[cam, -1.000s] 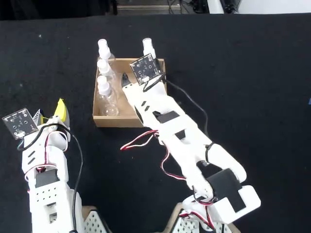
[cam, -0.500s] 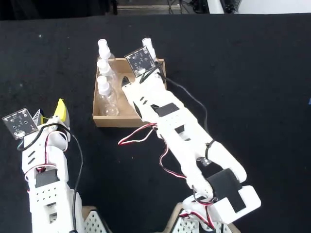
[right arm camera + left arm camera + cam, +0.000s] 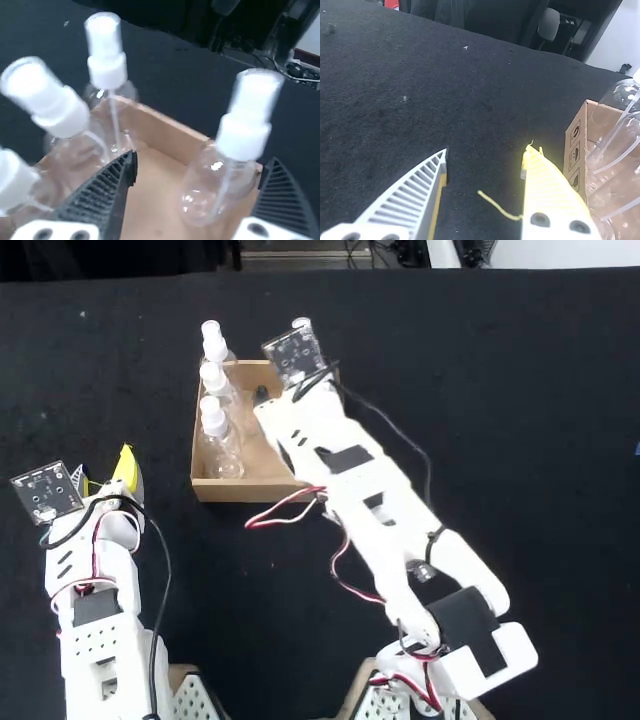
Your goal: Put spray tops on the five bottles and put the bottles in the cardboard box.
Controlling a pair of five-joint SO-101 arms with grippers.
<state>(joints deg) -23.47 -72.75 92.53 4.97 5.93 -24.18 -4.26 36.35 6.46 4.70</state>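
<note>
The cardboard box (image 3: pixel 262 483) lies on the black table. Three clear bottles with white spray tops (image 3: pixel 212 380) stand along its left wall. Another capped bottle (image 3: pixel 223 176) stands at the box's far right corner, its top (image 3: pixel 302 326) just past the right arm's camera board. My right gripper (image 3: pixel 202 159) hangs over the box, open, with that bottle between its black fingers (image 3: pixel 107 185) and no visible contact. My left gripper (image 3: pixel 489 149) is open with nothing in it, low over the table left of the box (image 3: pixel 576 146); its yellow finger (image 3: pixel 125 464) shows in the high view.
The right arm (image 3: pixel 380 510) stretches diagonally from the near edge across the box's right half. Red and white cables (image 3: pixel 285 515) loop just in front of the box. Black cloth covers the table all around.
The right arm has pushed farther over the box toward its far right corner, closing in on the bottle there. The left arm has barely moved.
</note>
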